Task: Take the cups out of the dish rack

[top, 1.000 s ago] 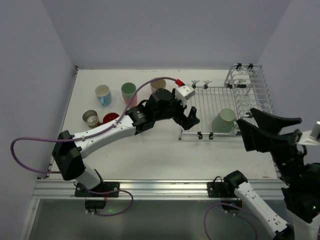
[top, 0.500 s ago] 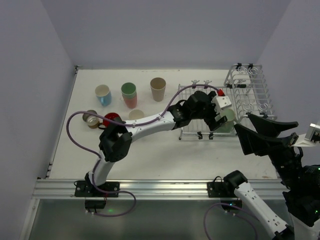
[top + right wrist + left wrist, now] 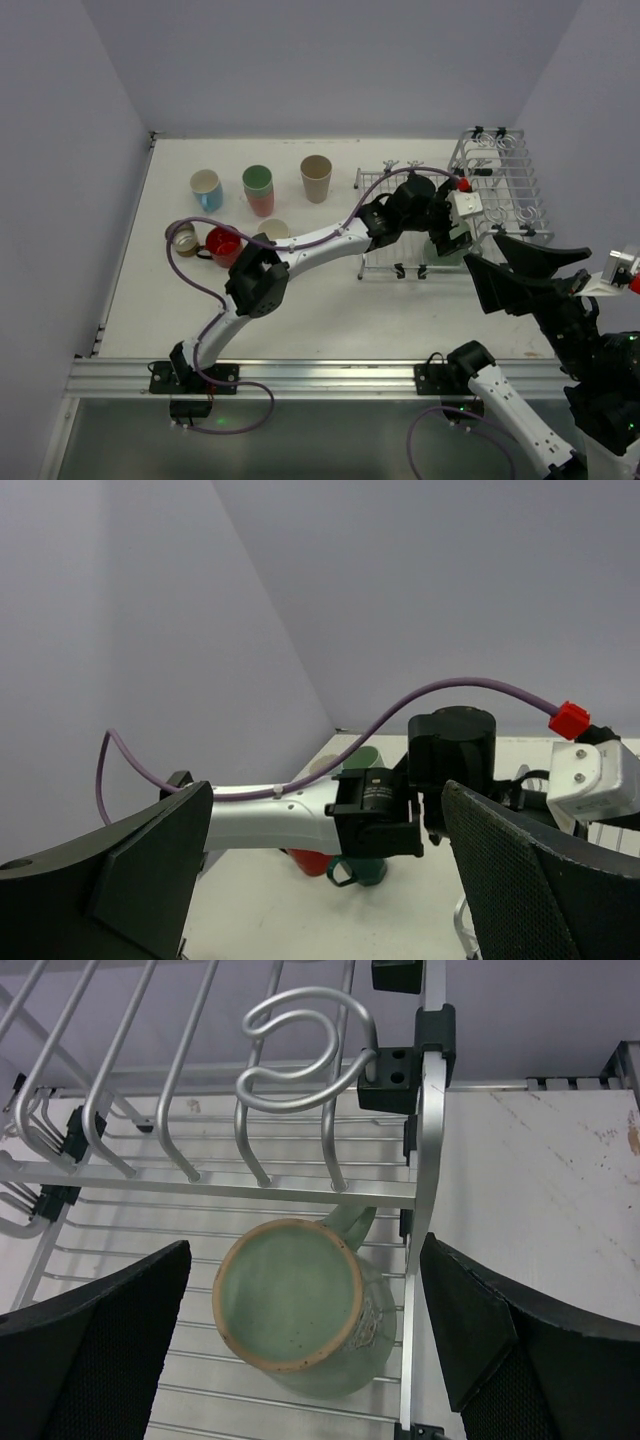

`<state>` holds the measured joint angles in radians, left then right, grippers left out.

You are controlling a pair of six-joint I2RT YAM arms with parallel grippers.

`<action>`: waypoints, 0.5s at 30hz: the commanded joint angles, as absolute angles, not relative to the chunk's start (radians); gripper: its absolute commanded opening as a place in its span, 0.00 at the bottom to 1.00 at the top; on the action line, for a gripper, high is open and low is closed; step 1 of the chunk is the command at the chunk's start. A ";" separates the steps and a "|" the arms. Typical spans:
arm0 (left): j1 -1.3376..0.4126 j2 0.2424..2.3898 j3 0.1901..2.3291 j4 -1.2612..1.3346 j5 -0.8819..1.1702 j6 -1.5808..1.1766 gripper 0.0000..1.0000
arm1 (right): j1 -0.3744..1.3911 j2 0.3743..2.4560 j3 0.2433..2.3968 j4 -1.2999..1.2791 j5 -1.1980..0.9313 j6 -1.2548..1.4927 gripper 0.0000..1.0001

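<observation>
Left gripper (image 3: 305,1252) is hovering, claw released wide, over sage green mug (image 3: 290,1295) sitting upside down inside dish rack (image 3: 420,1140), beside its upright loops. Right gripper (image 3: 328,792) is hanging released near the rack.

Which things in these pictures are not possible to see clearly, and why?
Top view: the left gripper covers most of the green mug.
Left wrist view: the mug's handle is half behind its base.
Right wrist view: the left arm hides most of the red cup.
</observation>
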<state>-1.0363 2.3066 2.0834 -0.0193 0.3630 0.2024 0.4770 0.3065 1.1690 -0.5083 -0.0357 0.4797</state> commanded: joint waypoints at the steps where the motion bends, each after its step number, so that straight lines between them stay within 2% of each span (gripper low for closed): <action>1: -1.034 2.356 2.170 -0.041 0.388 0.233 1.00 | 0.477 0.293 1.166 -0.525 -0.034 0.457 0.99; 15: -1.032 2.447 2.214 -0.026 0.356 0.242 1.00 | 0.479 0.293 1.138 -0.525 -0.058 0.448 0.99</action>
<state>-1.0363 2.4226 2.1677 -0.0475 0.3676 0.2253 0.4770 0.2916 1.1469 -0.5175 -0.0418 0.4694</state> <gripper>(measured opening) 0.997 0.990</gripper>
